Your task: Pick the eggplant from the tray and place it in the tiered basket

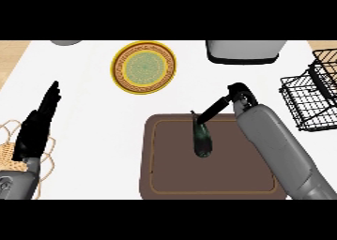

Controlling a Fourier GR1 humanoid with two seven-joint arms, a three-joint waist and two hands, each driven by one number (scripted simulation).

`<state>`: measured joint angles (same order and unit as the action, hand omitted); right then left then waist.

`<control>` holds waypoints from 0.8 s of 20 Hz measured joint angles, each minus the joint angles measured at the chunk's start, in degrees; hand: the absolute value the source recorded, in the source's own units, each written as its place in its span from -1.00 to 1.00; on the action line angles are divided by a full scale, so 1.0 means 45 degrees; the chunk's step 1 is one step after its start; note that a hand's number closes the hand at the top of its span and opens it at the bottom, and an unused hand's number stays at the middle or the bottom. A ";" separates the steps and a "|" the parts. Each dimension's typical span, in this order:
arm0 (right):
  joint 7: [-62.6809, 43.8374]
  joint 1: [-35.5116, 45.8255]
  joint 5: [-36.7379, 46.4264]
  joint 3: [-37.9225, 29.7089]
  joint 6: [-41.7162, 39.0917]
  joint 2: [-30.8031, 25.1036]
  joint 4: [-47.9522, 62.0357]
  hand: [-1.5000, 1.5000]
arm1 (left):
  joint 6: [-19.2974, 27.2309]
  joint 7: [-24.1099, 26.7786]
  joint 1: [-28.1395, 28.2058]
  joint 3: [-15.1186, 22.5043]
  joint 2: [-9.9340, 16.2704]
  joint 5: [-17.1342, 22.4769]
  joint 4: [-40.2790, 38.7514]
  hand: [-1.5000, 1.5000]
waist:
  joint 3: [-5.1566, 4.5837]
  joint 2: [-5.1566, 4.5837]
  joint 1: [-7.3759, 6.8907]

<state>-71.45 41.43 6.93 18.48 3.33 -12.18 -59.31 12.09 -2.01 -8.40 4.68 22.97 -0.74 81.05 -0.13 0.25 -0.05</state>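
Right hand (216, 111) is reaching in with straight fingers, grasping nothing; it's touching only the eggplant (201, 138) tip on the tray (164, 183), so it's probably rolling away.

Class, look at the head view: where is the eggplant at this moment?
The eggplant lies on the brown tray at lower centre, just under the right hand's fingers, left of the wire tiered basket.

No readable text, label or number anywhere.
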 measured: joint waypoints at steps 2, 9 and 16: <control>0.0002 0.0092 0.0133 0.0156 -0.0056 0.0162 0.0080 -1.00 | -0.0062 0.0016 0.0109 -0.0077 0.0027 0.0024 0.0044 0.00 | 0.0002 0.0015 0.0023; -0.0002 0.0629 0.0506 0.0609 -0.0363 0.0400 0.0921 -1.00 | 0.0032 -0.0078 0.0062 -0.0069 -0.0120 -0.0194 0.0096 0.00 | 0.0003 0.0031 0.0064; -0.0001 0.0884 0.0882 0.0806 -0.0470 0.0781 0.1391 -1.00 | -0.0074 -0.0353 0.0120 -0.0124 -0.0135 -0.0251 0.0487 0.00 | 0.0010 0.0037 0.0070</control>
<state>-71.46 45.41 10.90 22.10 1.21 -8.66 -53.05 11.76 -3.60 -7.86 4.12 22.36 -1.87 83.24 -0.09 0.42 0.26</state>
